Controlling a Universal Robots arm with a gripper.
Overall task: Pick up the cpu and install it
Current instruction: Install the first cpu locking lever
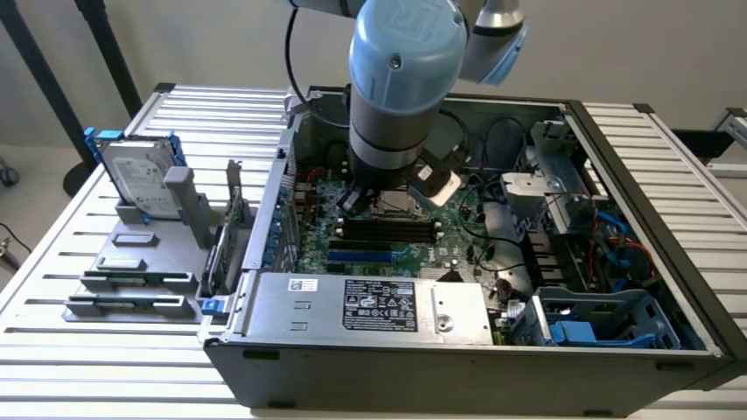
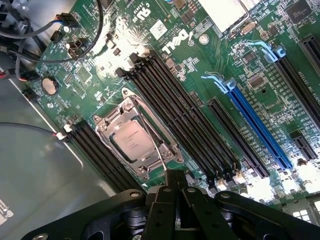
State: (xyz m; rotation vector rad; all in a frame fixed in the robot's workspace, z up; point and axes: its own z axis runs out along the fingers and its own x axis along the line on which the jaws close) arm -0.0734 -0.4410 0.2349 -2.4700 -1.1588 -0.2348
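A plain, pale wall (image 1: 653,52) closes off the back of the scene, evenly lit and without marks. In front of it stands a counter (image 1: 233,109) made of pale, ribbed metal slats running side to side, with narrow dark gaps between them; it stretches across the exterior view from its left edge to its right. At the exterior view's upper left, two dark slanted poles (image 1: 47,74) cross in front of the wall and drop behind the counter. Below them a strip of light floor (image 1: 30,175) shows. Soft, diffuse light falls from above, giving mild reflections on the slats.
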